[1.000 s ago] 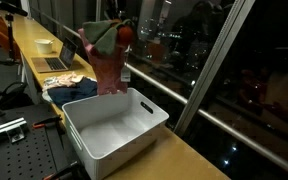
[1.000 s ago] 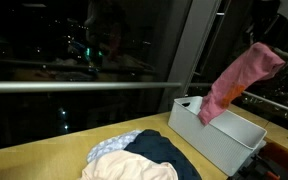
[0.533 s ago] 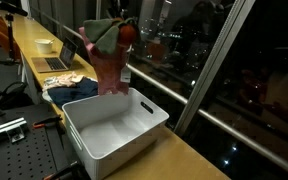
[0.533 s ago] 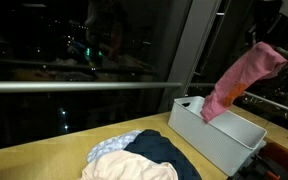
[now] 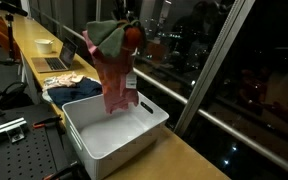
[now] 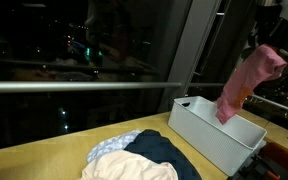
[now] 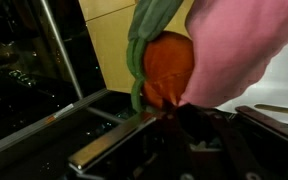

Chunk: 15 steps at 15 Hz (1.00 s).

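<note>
My gripper [image 5: 120, 27] is shut on a pink cloth [image 5: 115, 80] with green and orange parts, which hangs down over the white bin [image 5: 144, 140]. In an exterior view the pink cloth [image 6: 246, 82] dangles with its lower end inside the white bin [image 6: 199, 135]. In the wrist view the pink cloth [image 7: 234, 50] and its orange part [image 7: 169, 68] bunch right at my jaws [image 7: 169, 112], above the bin floor.
A pile of clothes [image 6: 134, 158] lies on the wooden table [image 6: 44, 160] beside the bin; it also shows in an exterior view [image 5: 72, 90]. A laptop [image 5: 59, 58] and a bowl [image 5: 44, 45] stand farther back. A window with a metal rail [image 5: 214, 110] runs along the table.
My gripper has carried the pink cloth sideways to over the middle of the bin.
</note>
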{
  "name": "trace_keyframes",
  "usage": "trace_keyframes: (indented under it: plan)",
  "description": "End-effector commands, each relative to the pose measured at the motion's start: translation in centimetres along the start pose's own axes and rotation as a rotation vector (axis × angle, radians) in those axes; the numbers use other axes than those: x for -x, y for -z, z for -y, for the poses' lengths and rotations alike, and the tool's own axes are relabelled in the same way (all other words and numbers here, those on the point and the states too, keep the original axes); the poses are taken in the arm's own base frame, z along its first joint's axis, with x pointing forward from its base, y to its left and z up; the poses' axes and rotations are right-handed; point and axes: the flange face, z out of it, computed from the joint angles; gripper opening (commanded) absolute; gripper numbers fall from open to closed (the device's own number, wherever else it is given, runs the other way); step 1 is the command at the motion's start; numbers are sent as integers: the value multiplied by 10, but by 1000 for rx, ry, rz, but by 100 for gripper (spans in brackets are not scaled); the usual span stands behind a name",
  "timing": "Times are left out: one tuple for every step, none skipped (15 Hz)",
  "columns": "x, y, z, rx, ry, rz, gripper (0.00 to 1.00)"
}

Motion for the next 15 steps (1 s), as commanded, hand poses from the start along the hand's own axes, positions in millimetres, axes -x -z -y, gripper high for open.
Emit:
trace_keyframes:
  plan:
    - [-7,-17,12,-49,34,-3,2]
    - [-8,-24,21,-61,45,-5,14]
    - [-8,-32,28,-71,54,-3,35]
    - [-7,-38,34,-82,62,-4,40]
    - [-6,-28,30,-43,48,-3,23]
    - [-7,-34,37,-48,58,-1,55]
    - [-4,-36,40,-46,60,4,62]
    - [-2,-34,44,-46,62,4,69]
    - [0,-29,52,-49,64,1,76]
    - [3,-21,63,-47,66,-8,84]
    - [7,-7,80,-47,71,-19,91]
    - [12,6,96,-56,75,-35,97]
    - [21,27,120,-71,81,-57,100]
    - [28,45,143,-91,90,-77,100]
    - [35,60,169,-127,98,-104,100]
